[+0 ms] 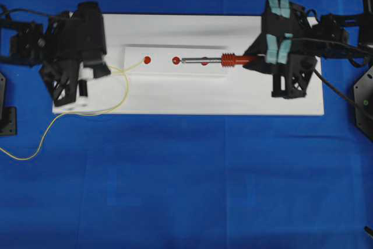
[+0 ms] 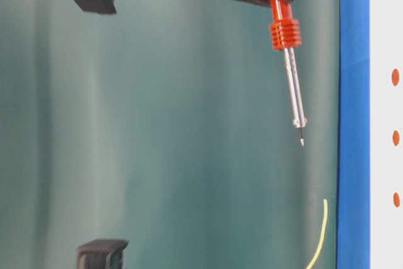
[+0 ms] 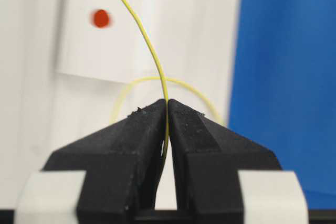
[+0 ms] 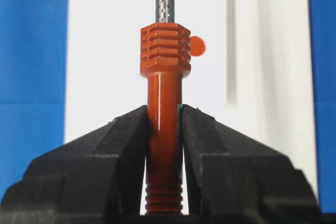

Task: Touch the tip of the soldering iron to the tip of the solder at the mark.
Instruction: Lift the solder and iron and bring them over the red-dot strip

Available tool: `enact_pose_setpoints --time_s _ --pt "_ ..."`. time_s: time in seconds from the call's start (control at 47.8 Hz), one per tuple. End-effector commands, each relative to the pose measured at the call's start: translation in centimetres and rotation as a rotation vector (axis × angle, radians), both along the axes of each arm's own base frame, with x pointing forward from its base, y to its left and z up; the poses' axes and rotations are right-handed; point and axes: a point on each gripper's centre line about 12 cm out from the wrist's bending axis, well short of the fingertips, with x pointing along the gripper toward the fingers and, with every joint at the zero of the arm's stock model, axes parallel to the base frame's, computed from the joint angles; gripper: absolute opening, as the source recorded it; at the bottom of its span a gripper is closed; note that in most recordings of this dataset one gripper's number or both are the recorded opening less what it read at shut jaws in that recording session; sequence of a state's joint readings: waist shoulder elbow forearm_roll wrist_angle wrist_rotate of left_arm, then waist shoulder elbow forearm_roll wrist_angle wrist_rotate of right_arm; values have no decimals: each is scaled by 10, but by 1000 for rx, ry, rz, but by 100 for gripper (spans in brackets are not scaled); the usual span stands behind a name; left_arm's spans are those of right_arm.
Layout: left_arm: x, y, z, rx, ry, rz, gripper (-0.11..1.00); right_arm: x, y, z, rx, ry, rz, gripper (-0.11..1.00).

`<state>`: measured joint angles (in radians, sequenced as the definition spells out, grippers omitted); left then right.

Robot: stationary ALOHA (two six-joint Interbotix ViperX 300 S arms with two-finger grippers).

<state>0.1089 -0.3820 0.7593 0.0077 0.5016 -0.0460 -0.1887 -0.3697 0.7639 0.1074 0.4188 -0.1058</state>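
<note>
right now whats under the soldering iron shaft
Under the soldering iron shaft lies the white strip with red dots; one dot sits partly hidden beneath the shaft. The right end effector covers the handle's rear.

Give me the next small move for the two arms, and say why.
Probably bring the two tips together over the middle red mark. The right claw is shut on the soldering iron, the left claw on the solder, but the table-level view shows a clear gap between the iron's point and the wire end.
</note>
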Motion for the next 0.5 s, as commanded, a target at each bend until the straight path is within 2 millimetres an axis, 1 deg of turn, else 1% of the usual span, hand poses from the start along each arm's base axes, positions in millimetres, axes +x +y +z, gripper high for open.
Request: enact_pose_setpoints --time_s 0.0,0.125,0.355,0.481 --pt "4 11 6 13 2 21 2 9 -8 12 -20 -24 -10 6" --pt "3 18 -2 9 65 40 2 14 -11 8 -25 2 -9 6" --pt "2 18 -5 1 88 44 2 18 -13 6 -27 13 -10 6" --pt "5 17 -4 1 88 39 2 17 -13 4 -26 18 -10 6"
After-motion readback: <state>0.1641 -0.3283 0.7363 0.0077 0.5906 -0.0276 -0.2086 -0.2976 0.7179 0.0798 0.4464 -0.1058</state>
